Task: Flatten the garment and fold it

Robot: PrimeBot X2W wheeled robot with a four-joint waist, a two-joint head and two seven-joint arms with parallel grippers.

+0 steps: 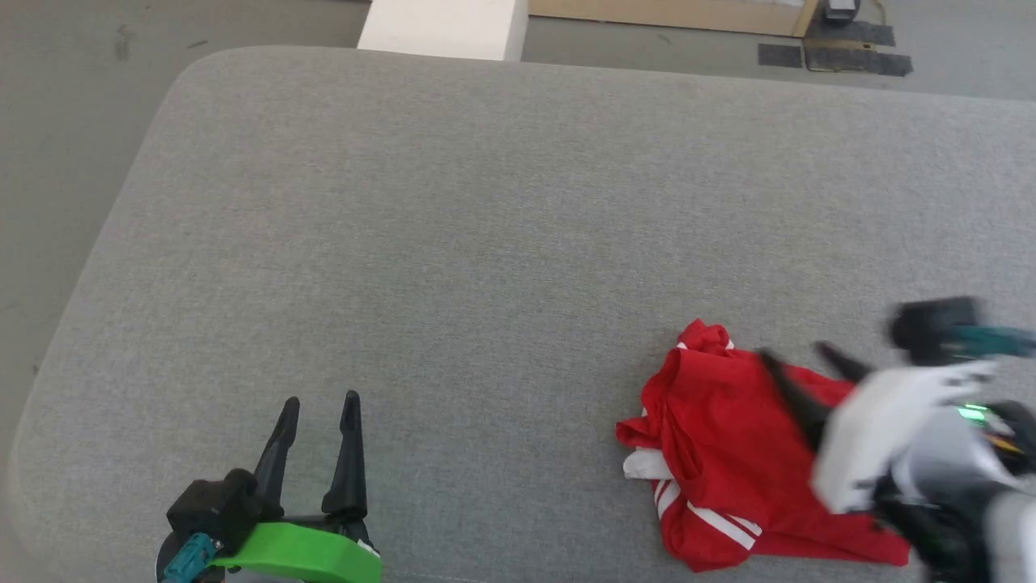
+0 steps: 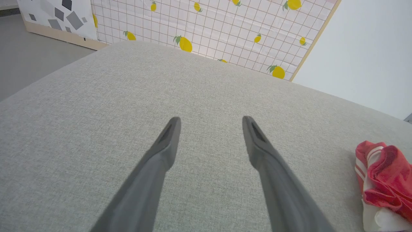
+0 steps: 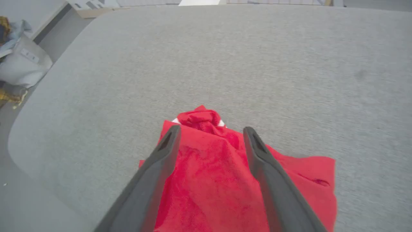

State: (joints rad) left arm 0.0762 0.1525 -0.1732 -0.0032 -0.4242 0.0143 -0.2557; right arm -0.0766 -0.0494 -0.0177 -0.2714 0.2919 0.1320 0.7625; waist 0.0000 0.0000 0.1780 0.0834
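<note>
The garment (image 1: 720, 453) lies crumpled in a red heap with white striped trim near the front right of the grey table (image 1: 486, 243). Its lettering and number are hidden in the folds. My right gripper (image 1: 793, 356) hovers open above the heap, blurred in the head view; in the right wrist view its fingers (image 3: 161, 158) frame the red cloth (image 3: 209, 167) with nothing held. My left gripper (image 1: 320, 405) stands open over bare table at the front left, far from the garment (image 2: 386, 174), which lies at the right edge of the left wrist view.
The table has a rounded far-left corner (image 1: 194, 73). A white block (image 1: 445, 28) and a cardboard sheet (image 1: 672, 12) lie on the floor beyond it. A lemon-patterned panel (image 2: 209, 29) stands past the table's edge. A pale bag (image 3: 22, 61) sits on the floor.
</note>
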